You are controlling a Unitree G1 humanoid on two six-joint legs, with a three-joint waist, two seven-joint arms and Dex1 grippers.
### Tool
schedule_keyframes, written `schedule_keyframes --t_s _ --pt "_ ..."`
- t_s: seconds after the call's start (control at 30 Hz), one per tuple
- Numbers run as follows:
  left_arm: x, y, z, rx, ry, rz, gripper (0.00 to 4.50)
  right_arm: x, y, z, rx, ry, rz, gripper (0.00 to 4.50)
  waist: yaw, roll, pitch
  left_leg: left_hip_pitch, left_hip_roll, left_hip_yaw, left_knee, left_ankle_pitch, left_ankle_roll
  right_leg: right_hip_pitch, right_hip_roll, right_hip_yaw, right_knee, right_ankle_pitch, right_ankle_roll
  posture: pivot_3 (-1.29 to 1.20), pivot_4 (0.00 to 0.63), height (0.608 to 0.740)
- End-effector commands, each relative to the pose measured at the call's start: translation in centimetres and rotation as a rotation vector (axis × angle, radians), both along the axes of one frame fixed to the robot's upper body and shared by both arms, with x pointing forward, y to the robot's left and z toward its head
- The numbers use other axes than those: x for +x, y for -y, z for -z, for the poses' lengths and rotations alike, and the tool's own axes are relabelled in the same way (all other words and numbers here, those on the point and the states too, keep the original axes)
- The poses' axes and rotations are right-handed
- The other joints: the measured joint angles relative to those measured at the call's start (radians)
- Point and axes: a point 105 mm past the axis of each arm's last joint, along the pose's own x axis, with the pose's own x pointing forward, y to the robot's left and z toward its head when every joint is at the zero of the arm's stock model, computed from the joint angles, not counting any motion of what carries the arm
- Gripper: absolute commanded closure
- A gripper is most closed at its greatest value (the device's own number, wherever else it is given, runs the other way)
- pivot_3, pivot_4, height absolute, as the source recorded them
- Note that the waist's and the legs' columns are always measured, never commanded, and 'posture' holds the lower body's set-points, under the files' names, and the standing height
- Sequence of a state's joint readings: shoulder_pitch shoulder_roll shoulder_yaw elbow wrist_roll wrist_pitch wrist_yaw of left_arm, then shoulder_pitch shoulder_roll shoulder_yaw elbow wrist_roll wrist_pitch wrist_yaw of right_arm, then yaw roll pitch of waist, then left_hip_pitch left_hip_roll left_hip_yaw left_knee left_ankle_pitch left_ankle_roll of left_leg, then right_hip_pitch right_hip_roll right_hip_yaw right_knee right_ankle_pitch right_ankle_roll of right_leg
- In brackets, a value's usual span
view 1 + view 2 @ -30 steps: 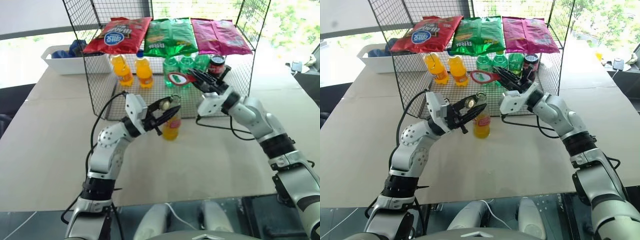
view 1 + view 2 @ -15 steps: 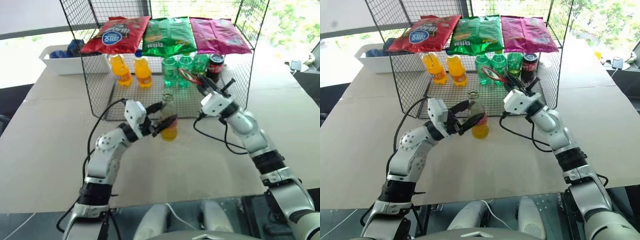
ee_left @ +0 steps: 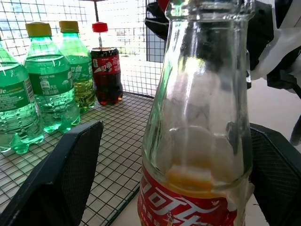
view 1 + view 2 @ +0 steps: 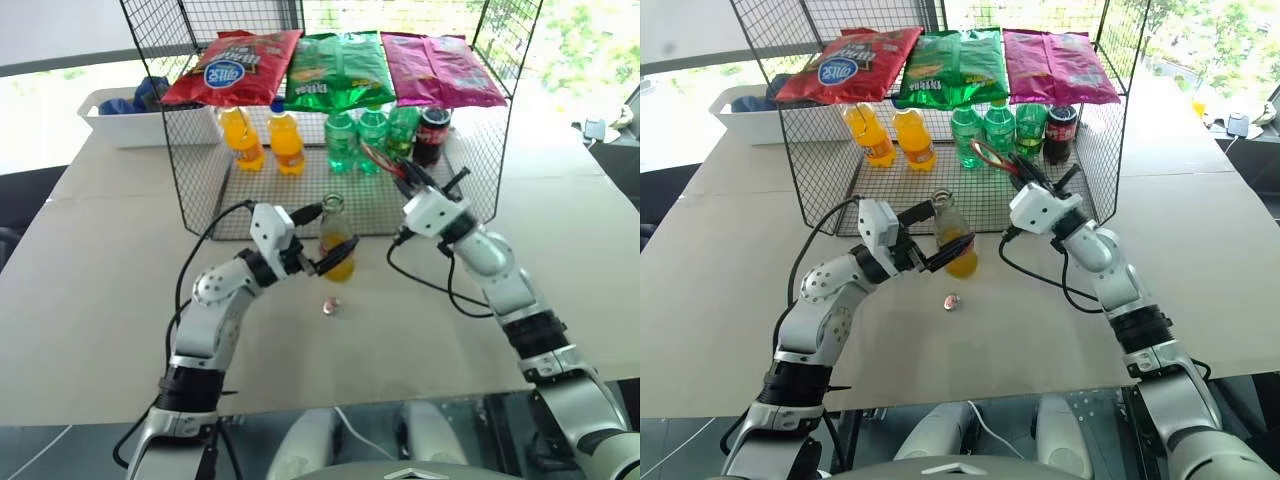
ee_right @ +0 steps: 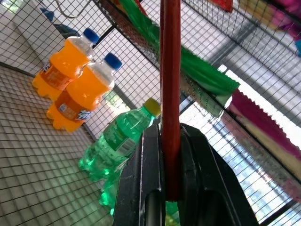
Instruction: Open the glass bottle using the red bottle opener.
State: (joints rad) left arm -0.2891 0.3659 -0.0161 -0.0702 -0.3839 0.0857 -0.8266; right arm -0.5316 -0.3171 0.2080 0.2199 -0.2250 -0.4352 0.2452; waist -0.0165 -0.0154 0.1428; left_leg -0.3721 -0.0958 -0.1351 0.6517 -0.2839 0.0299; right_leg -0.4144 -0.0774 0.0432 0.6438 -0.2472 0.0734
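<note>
Two tools are seen over the tabletop (image 4: 120, 300), in front of the wire rack (image 4: 200, 190).

The glass bottle (image 4: 337, 238) is stood upright on the tabletop between the spread fingers of the left tool (image 4: 322, 240); the fingers are parted wide to either side of the bottle's lower body and no contact can be made out, so it is judged released rather than braced.

The right tool (image 4: 402, 172) is clamped shut on the red bottle opener (image 4: 378, 155), pinched edge-on by its handle with the ring head projecting past the fingertips, well above and beyond the bottle's mouth, presumably to keep the working end free.

A small cap (image 4: 330, 305) lies on the tabletop just below the left tool, beside the bottle's base. The bottle mouth looks bare, so the opening is judged done.
</note>
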Motion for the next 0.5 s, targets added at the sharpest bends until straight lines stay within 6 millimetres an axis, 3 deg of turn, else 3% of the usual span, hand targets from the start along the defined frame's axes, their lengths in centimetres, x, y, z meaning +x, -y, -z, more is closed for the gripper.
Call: schedule_keyframes --t_s 0.03,0.17,0.37,0.5 --pt "-0.8 -0.2 -0.5 0.004 0.014 0.02 0.05 -1.1 0.0 0.9 0.113 -0.209 -0.071 4.5 0.0 0.0 0.0 0.0 0.0 0.0 0.0 0.0 0.0 0.0 0.0 0.0 0.0 0.0 0.0 0.0 0.15 0.74" --pt "-1.4 -0.8 0.5 0.046 -0.008 0.019 0.05 -2.7 -0.4 3.4 0.208 -0.483 -0.116 4.5 0.001 0.001 0.0 0.0 0.0 0.0 0.0 0.0 0.0 0.0 0.0 0.0 0.0 0.0 0.0 0.0 0.15 0.74" --pt "-1.7 -0.9 1.1 0.072 -0.021 0.023 0.05 -3.6 0.1 4.8 0.341 -0.725 -0.087 4.5 0.005 0.001 0.001 0.0 0.001 0.0 0.001 0.0 0.0 0.0 0.0 0.0 0.001 0.0 0.0 0.0 0.15 0.74" --pt "-2.2 -1.3 1.7 0.091 -0.039 0.024 0.05 -5.4 0.2 6.3 0.367 -0.942 -0.128 4.5 0.005 0.001 0.001 0.0 0.0 -0.001 0.0 0.0 0.0 0.0 -0.001 0.0 0.0 0.0 0.0 0.0 0.15 0.74"
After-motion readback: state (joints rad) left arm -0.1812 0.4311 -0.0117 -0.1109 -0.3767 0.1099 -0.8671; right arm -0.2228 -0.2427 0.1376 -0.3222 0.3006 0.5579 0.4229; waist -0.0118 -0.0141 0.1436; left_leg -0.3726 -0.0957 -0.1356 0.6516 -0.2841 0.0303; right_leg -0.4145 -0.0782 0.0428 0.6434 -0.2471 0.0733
